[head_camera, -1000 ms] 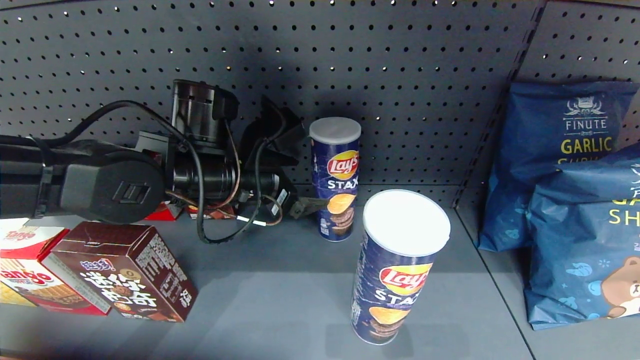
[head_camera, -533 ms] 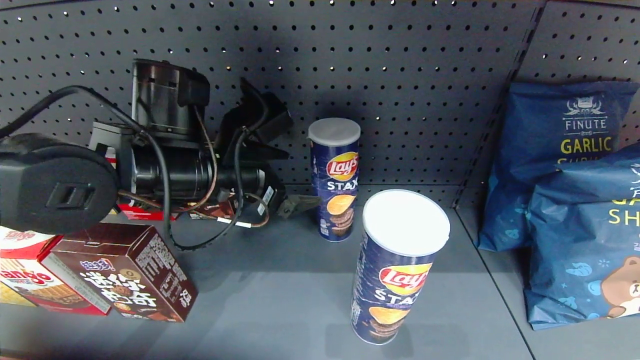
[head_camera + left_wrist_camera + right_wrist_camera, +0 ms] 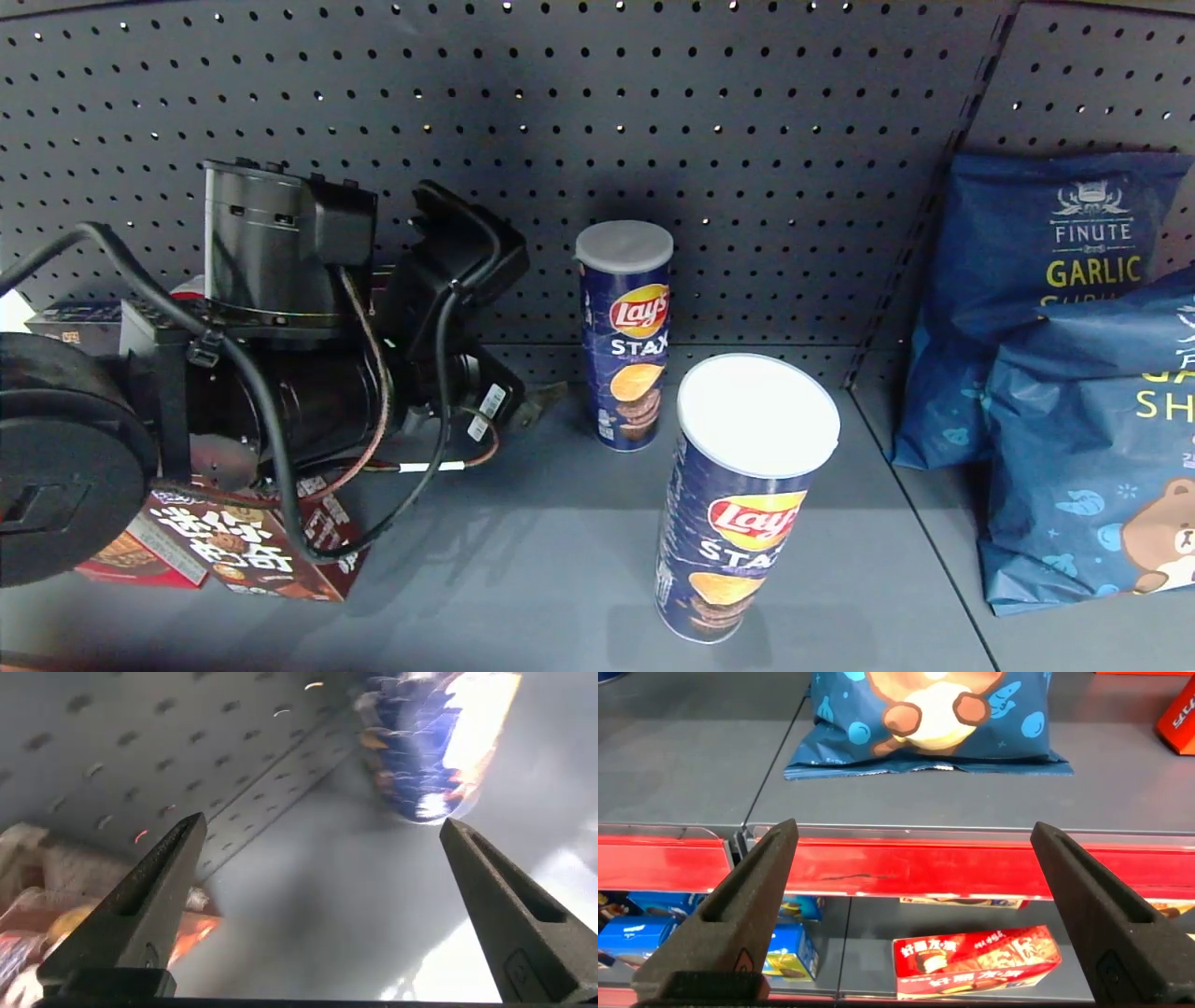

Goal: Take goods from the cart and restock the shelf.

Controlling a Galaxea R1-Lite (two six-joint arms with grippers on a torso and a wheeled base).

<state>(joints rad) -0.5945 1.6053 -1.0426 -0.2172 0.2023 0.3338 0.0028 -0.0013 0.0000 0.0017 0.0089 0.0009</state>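
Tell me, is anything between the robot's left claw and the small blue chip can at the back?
Nothing visible. The open left gripper faces the small blue cylindrical chip can; only bare grey shelf lies between. The larger blue can stands farther forward, aside.

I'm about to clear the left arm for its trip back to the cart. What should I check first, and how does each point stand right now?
1. Left gripper empty, jaws apart: ok.
2. Rear dark-blue crisp can with white lid upright by the pegboard back wall, apart from the gripper: ok.
3. Front dark-blue crisp can upright on the grey shelf: ok.
4. Left arm's black cable clear of the brown biscuit box: cannot tell; it loops across the box.
5. Right gripper empty, jaws apart: ok.
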